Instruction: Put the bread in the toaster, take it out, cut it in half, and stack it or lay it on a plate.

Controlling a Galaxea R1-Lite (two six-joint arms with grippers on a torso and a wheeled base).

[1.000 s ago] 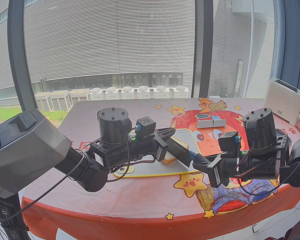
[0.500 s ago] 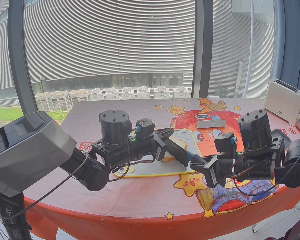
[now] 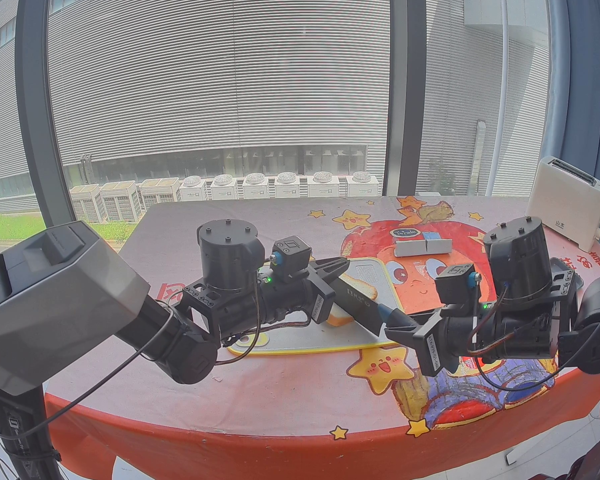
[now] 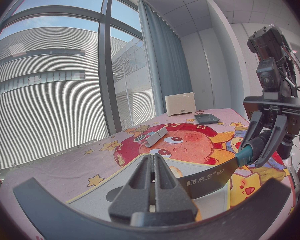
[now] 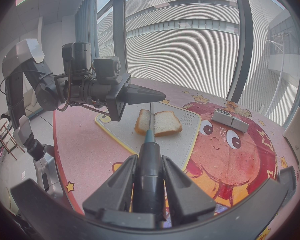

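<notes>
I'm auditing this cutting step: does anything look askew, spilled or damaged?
Nothing stands out. The bread lies flat on the cutting board, the knife held by the right gripper stands on edge across its middle, and the toaster sits upright at the table's far right.

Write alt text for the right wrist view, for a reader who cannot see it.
The right pincer grips a knife by its handle, the blade running across the middle of a slice of bread on a grey cutting board. The left pincer, shut, hangs close above the bread, over a cartoon-printed tablecloth.
</notes>
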